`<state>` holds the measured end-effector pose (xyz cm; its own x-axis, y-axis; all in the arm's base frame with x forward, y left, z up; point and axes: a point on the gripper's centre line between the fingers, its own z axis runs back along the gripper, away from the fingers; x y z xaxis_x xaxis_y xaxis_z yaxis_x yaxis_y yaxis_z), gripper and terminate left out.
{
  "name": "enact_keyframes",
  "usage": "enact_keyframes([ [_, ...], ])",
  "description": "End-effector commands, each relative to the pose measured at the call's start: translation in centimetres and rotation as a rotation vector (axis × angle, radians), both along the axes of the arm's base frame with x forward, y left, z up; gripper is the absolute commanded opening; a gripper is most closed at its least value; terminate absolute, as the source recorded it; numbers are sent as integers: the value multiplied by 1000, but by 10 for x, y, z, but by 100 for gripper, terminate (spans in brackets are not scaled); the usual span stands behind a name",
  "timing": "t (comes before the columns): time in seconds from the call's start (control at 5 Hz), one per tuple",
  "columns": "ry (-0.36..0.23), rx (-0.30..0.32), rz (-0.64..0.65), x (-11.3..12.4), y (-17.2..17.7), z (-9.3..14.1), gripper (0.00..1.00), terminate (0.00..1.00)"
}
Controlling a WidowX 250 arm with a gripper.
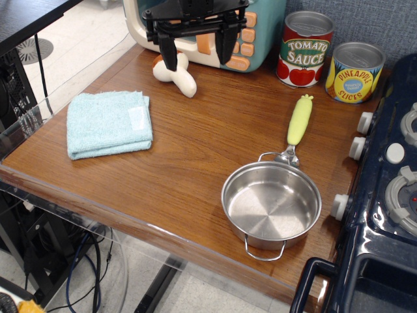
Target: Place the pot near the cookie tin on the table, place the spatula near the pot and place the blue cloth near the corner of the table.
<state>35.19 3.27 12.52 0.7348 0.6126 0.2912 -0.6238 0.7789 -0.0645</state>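
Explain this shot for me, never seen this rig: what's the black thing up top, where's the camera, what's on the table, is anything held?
One fixed camera looks down at the brown wood-grain table from the front. The black thing is the robot arm's gripper, open and holding nothing, hanging before a toy microwave. On the table: a folded light blue cloth, a shiny round steel pot, a spatula with a yellow-green handle touching the pot's rim, a toy mushroom, and tomato sauce and pineapple cans. A navy toy stove stands right.
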Motion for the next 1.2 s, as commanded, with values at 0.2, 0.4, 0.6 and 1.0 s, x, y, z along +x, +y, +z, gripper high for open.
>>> enact_keyframes([
  [0.2,-8,-168,-267,-73,-34,-35,100,0],
  [0.4,67,-159,-383,-83,-48,-71,100,0],
  [0.6,76,-269,-456,-84,-61,-89,100,0],
  [1.0,102,-274,-522,-80,-76,-107,100,0],
])
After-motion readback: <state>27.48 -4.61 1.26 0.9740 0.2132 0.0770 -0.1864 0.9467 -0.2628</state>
